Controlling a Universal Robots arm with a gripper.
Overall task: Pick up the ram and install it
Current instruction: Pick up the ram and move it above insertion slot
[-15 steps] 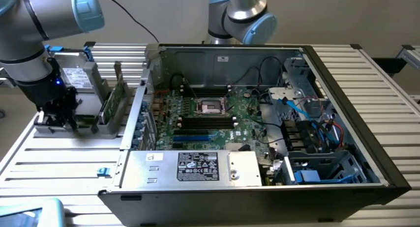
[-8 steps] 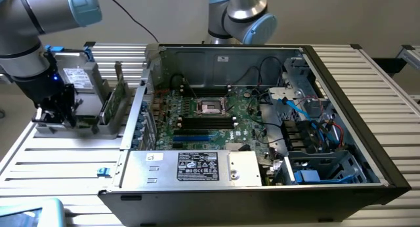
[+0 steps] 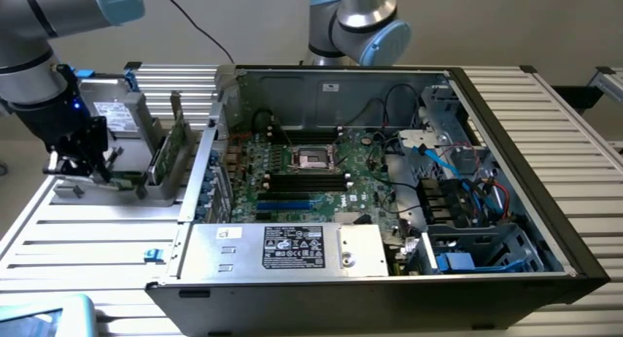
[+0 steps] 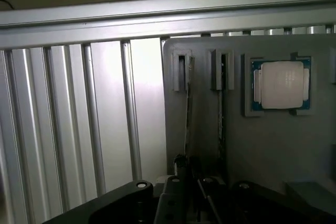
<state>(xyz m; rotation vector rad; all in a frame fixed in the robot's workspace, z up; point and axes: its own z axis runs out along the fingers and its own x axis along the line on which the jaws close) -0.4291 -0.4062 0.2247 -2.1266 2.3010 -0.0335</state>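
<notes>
The ram [image 4: 188, 109] shows edge-on in the wrist view as a thin stick standing in a slot of the grey parts holder [image 4: 262, 145]. My gripper [image 4: 186, 174] is down on its near end, fingers shut on its two faces. A second thin stick [image 4: 222, 114] stands in the neighbouring slot, untouched. In the exterior view my gripper [image 3: 83, 168] hangs low over the holder [image 3: 98, 192] at that view's left, beside the open computer case [image 3: 389, 169]. The motherboard's black memory slots [image 3: 306, 180] lie above and below the processor socket [image 3: 316, 157].
A processor chip [image 4: 282, 85] sits in a recess of the holder. A broader green card [image 3: 175, 144] and a metal drive [image 3: 115, 118] stand upright between my gripper and the case wall. A power supply [image 3: 292, 248] and cables [image 3: 457, 176] fill the case. A second arm [image 3: 355, 23] stands behind.
</notes>
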